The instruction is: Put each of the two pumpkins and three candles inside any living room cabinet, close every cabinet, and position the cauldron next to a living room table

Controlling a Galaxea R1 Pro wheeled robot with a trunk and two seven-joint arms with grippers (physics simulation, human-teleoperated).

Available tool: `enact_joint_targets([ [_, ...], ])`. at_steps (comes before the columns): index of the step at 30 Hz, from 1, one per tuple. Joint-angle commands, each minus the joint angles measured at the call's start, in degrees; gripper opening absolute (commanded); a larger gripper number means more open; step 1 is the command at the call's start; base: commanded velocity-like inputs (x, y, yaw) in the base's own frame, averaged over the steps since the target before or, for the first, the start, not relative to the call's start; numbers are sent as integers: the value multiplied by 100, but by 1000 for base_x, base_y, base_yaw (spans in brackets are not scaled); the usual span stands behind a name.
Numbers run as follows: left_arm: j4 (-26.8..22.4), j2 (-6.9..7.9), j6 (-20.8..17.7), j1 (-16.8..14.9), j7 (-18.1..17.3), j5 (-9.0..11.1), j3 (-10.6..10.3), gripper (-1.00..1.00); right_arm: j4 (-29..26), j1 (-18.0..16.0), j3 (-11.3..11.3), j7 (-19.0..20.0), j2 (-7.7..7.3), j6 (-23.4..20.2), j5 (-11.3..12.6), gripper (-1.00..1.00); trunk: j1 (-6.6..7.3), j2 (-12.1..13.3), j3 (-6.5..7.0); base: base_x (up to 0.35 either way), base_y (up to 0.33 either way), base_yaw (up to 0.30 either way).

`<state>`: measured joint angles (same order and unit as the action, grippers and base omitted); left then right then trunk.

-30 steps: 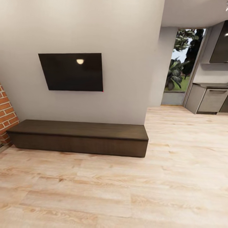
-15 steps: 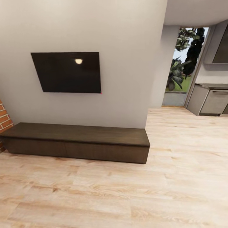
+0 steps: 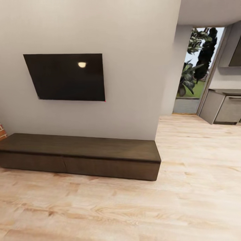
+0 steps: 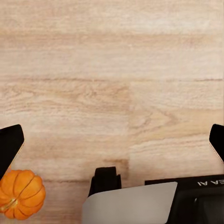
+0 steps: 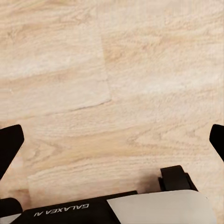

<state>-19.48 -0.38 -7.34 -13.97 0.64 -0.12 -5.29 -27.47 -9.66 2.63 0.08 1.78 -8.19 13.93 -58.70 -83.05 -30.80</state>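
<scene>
Head view shows the cabinet (image 3: 78, 155) cut off at the left edge, so its full length cannot be seen. Its flat dark fronts all look shut, with one faint vertical seam in the front face, and what lies inside is hidden. Its top carries nothing. It stands on the floor (image 3: 134, 207) against a grey wall (image 3: 134, 67), below a dark screen (image 3: 67, 77) with a small light glare on it. A sliver of brick (image 3: 2, 131) shows at the far left, mostly cut off. To the right, far back, a glass door (image 3: 197, 70) gives onto blurred green plants, and grey kitchen units (image 3: 224, 108) are cropped by the right edge.

Left wrist view looks down at the plank floor. One pumpkin (image 4: 19, 194) lies there, orange and ribbed, partly cut by the picture's edge; its stem is hard to make out. It sits just beside one dark finger (image 4: 9, 145) of the left hand (image 4: 112, 144), and whether they touch cannot be told. The left hand's fingers stand wide apart, with nothing between them.

Right wrist view shows bare floor under the right hand (image 5: 112, 142). Its fingers (image 5: 8, 148) are likewise spread wide and grip nothing. Part of the robot's grey and black body (image 5: 154, 207) shows close by.
</scene>
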Motion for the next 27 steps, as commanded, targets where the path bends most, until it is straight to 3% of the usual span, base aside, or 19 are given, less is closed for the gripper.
enact_joint_targets([
  [1, -19, 3, -36, -1, 7, -1, -25, 100, -13, 0, 27, 1, 7, -34, 31, 100, -3, -2, -6, 327, 0, -12],
  [10, -16, 3, -34, -1, 7, -4, -25, 100, -13, 0, 28, 1, 7, -34, 31, 100, -3, -2, -6, 327, 0, -196],
  [16, -13, 3, -31, -1, 7, -5, -25, 100, -13, 0, 27, 1, 8, -34, 31, 100, -3, -2, -6, 323, 0, -54],
  [27, -78, 17, -39, -1, -23, 71, 41, 100, -13, 0, 22, 1, 8, -32, 23, 100, -3, -2, -6, 51, 0, -2],
])
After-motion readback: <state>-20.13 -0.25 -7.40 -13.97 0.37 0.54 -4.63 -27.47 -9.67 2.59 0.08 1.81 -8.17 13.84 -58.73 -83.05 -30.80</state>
